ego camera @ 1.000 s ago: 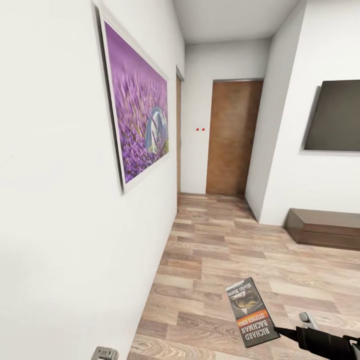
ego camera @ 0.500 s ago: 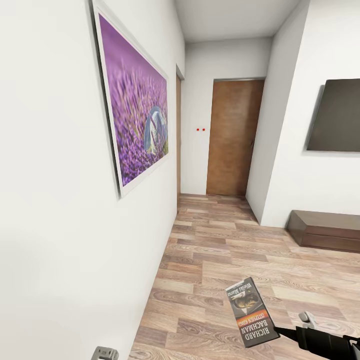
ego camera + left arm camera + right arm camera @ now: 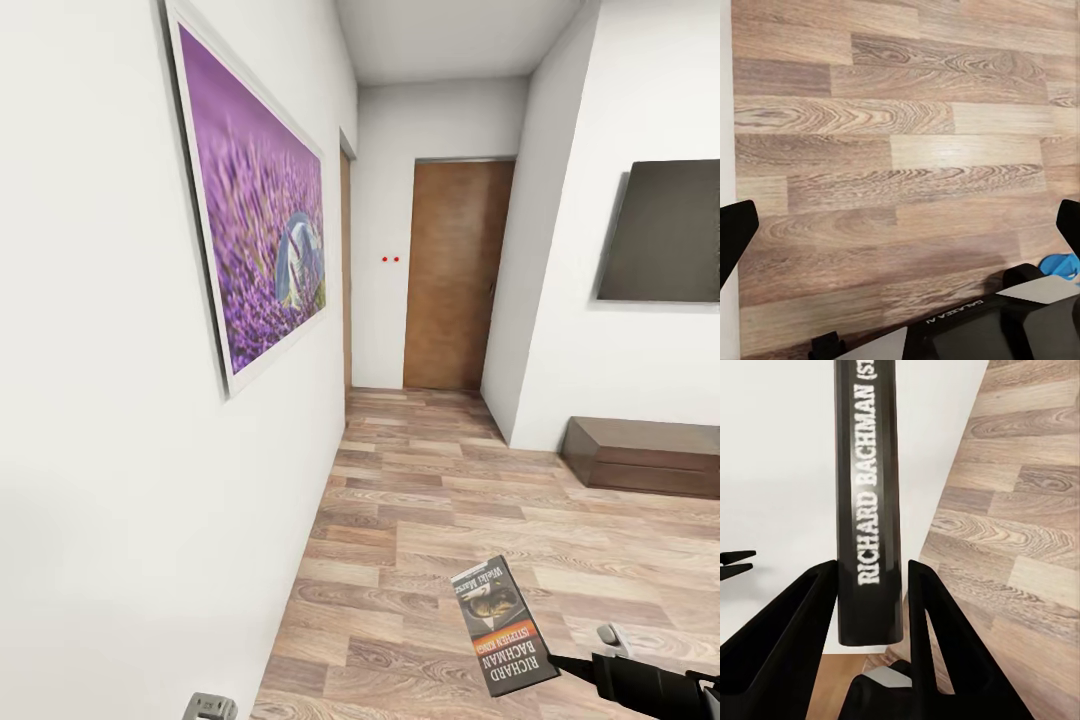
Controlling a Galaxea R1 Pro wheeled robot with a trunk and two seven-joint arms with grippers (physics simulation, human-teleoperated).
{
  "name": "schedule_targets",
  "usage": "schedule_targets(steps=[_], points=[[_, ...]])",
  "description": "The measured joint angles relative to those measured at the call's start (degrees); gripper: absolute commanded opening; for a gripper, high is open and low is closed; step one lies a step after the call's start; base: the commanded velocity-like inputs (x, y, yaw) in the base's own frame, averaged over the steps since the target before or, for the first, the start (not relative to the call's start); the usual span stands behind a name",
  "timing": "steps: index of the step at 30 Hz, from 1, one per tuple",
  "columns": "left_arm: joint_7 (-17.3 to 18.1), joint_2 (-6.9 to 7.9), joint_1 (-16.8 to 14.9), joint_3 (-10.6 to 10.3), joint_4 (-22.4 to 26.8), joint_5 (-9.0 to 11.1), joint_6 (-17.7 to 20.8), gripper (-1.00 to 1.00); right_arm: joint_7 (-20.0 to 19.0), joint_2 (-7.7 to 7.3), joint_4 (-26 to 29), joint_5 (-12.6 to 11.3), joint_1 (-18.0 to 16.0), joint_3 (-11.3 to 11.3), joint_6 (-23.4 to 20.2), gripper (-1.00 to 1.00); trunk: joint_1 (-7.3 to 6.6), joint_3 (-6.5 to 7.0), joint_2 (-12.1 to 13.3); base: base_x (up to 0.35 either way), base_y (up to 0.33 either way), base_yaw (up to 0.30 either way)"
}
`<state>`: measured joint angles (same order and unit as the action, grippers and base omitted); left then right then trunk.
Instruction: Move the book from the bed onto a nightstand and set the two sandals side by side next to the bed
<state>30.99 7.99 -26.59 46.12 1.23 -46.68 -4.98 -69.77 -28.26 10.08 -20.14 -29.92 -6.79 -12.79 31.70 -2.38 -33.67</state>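
Observation:
My right gripper [image 3: 556,662] is shut on the book [image 3: 503,625] and holds it low over the wood floor, cover up. In the right wrist view the two black fingers [image 3: 810,615] clamp the book's dark spine [image 3: 868,510], lettered "RICHARD BACHMAN". My left gripper [image 3: 900,225] is open with nothing between its fingers, pointing down at bare planks. A corner of it shows in the head view [image 3: 210,707]. A small bright blue patch [image 3: 1059,264] lies beside my dark base; I cannot tell whether it is a sandal. The bed and the nightstands are out of view.
I am in a hallway. A white wall [image 3: 100,450] with a purple framed picture [image 3: 260,230] runs close on the left. A brown door [image 3: 455,275] closes the far end. At the right are a dark screen [image 3: 665,230] and a low brown cabinet [image 3: 645,455].
The whole head view has shifted: picture, door and screen slid left, so the camera has turned. The book and my right gripper keep their place in the view.

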Motion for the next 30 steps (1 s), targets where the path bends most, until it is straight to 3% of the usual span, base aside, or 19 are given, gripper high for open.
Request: schedule_targets(steps=[15,30], points=[[0.0,0.0,0.0,0.0,0.0,0.04,0.0,1.0,0.0,0.0,0.0,0.09,0.0,-0.02,0.0,-1.0,0.0,0.0,0.0,0.009,0.0,-0.1],[0.0,0.0,0.0,0.0,0.0,0.0,0.0,1.0,0.0,0.0,-0.01,0.12,0.0,-0.09,0.0,-1.0,-0.01,0.0,-0.01,0.255,0.0,-0.003]])
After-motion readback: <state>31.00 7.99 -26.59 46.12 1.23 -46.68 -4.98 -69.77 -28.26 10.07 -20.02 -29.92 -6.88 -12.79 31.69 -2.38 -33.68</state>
